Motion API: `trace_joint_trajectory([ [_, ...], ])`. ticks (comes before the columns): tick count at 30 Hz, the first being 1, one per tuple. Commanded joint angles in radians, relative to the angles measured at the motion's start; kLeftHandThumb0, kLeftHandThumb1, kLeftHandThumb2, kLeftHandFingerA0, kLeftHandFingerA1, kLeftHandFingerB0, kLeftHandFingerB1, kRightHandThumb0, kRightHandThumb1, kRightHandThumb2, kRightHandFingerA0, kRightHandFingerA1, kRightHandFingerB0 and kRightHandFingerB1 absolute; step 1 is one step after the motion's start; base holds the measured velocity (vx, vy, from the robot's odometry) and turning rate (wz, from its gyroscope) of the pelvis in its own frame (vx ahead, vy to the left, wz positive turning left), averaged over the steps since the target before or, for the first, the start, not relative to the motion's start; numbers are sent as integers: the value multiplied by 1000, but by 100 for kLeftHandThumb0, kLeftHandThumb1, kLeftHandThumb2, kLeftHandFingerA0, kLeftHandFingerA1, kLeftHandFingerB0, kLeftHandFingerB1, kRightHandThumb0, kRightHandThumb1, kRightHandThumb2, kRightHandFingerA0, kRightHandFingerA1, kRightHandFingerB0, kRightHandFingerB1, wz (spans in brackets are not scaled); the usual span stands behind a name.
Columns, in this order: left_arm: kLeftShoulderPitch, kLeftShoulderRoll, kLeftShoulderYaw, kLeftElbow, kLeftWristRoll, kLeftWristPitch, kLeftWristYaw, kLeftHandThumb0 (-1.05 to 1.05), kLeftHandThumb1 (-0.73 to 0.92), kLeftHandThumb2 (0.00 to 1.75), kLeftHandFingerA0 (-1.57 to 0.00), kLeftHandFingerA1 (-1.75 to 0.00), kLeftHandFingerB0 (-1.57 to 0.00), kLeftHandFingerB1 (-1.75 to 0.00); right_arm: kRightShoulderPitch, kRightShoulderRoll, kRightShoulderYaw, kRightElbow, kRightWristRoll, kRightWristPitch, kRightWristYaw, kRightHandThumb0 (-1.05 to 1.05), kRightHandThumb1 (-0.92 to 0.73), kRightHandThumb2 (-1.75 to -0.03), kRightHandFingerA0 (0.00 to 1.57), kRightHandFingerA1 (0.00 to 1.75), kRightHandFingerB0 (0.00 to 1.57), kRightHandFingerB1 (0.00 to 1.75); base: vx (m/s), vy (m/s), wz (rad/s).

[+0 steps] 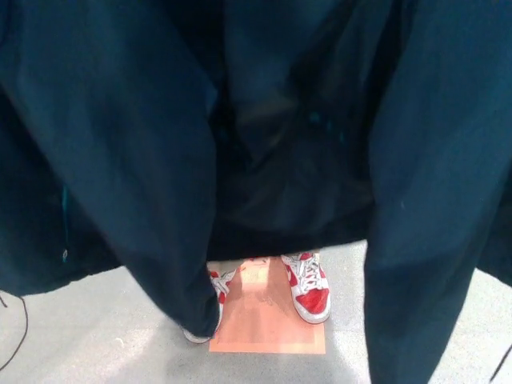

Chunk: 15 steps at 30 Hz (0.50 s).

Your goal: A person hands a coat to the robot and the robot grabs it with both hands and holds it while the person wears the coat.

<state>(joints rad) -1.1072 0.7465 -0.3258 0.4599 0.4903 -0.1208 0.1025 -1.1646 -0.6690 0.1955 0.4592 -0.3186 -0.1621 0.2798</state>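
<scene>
Neither robot hand shows; a person's red-and-white shoes (pixel 308 286) point toward the robot

No text, label, brand or number could be read anywhere in the head view. The dark navy coat (pixel 120 160) showed only small teal marks too blurred to make out, and the red-and-white sneakers (pixel 308 286) and the orange floor mat (pixel 268 324) carried no legible markings.
</scene>
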Motion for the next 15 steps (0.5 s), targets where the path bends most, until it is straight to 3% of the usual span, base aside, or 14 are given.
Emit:
trace_joint_trajectory([
  [1, -449, 80, -2, 340, 275, -94, 554, -42, 86, 66, -82, -175, -67, -161, -503, -82, -170, 285, -26, -59, -350, -36, -92, -68, 90, 175, 69, 173, 0, 0, 0],
  [2, -468, 78, -3, 354, 270, -103, 559, -40, 83, 65, -84, -175, -70, -158, -526, -86, -166, 297, -31, -58, -350, -35, -89, -67, 97, 175, 79, 167, 0, 0, 0],
  [4, -522, 75, -10, 396, 262, -138, 571, -40, 80, 70, -87, -171, -78, -152, -585, -101, -147, 326, -61, -60, -372, -35, -86, -65, 92, 175, 69, 171, 0, 0, 0],
  [8, -609, 71, -35, 456, 267, -141, 573, -38, 82, 70, -87, -171, -74, -151, -675, -113, -123, 389, -90, -62, -401, -36, -84, -64, 92, 175, 68, 171, 0, 0, 0],
  [9, -654, 74, -53, 490, 278, -154, 590, -36, 85, 65, -83, -175, -64, -157, -725, -122, -111, 431, -97, -73, -397, -39, -85, -65, 97, 175, 71, 171, 0, 0, 0],
  [15, -793, 73, -90, 589, 290, -164, 611, -35, 80, 63, -87, -175, -62, -166, -866, -116, -85, 505, -118, -43, -401, -40, -85, -65, 97, 175, 72, 167, 0, 0, 0],
])
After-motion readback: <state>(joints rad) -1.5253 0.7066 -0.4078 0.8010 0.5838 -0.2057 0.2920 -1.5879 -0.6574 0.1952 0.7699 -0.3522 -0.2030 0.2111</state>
